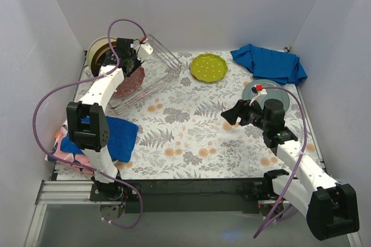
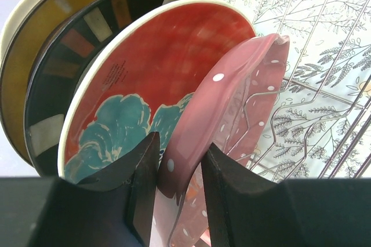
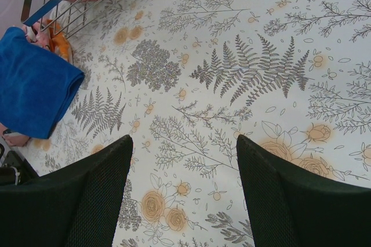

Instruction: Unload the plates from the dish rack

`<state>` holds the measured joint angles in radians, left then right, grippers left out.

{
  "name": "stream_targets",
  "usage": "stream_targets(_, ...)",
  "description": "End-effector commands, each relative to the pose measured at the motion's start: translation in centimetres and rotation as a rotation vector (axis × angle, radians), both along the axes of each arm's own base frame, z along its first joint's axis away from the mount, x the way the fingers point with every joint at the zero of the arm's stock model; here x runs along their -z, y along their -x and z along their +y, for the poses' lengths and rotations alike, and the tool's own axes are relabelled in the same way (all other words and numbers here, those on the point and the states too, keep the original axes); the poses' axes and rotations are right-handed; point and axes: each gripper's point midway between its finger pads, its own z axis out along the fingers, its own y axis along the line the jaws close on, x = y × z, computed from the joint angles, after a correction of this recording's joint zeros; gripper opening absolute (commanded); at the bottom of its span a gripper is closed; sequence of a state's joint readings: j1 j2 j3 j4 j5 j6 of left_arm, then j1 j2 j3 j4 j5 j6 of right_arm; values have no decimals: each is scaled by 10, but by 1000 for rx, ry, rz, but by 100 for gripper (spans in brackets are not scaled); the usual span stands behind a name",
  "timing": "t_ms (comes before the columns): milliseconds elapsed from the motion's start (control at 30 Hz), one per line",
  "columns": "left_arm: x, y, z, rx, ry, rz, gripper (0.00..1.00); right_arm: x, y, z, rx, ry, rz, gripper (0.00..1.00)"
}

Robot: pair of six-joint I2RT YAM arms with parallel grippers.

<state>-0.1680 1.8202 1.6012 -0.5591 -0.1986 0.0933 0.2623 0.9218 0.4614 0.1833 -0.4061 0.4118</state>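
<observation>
In the rack [image 1: 165,61], the left fingers [image 2: 142,189] pinch the rim of the pink plate [image 2: 232,113], which probably next needs lifting straight clear of the wires; the right fingers [image 3: 93,200] hang spread and empty.

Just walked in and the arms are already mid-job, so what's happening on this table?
The robot is unloading plates from the dish rack. The left hand pinches the rim of the pink plate, which stands in the rack beside the red floral plate. A lime-green plate and a grey-teal plate already lie on the table. The right hand hovers open and empty.
</observation>
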Motion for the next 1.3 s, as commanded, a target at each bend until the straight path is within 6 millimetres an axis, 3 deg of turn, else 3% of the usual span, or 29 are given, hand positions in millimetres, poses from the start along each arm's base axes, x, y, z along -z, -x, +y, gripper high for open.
stream_targets(0, 26, 29, 9, -21, -49, 129, 0, -12, -3, 0, -3, 2, -57, 77)
stream_targets(300, 8, 16, 16, -36, -113, 55, 0, -12, -4, 1, -3, 3, -56, 77)
stream_targets(500, -14, 3, 13, -29, -113, -10, 0, -14, -4, 1, -3, 1, -62, 77)
stream_targets(967, -42, -10, 5, -19, -148, -92, 0, -16, -4, -2, 10, 5, -72, 77)
stream_targets(1233, -36, -13, 5, -17, -165, -80, 0, -16, -4, -3, 18, 10, -75, 77)
stream_targets(1267, -31, -10, 5, -13, -179, -69, 4, -16, -4, -3, 16, 10, -75, 77)
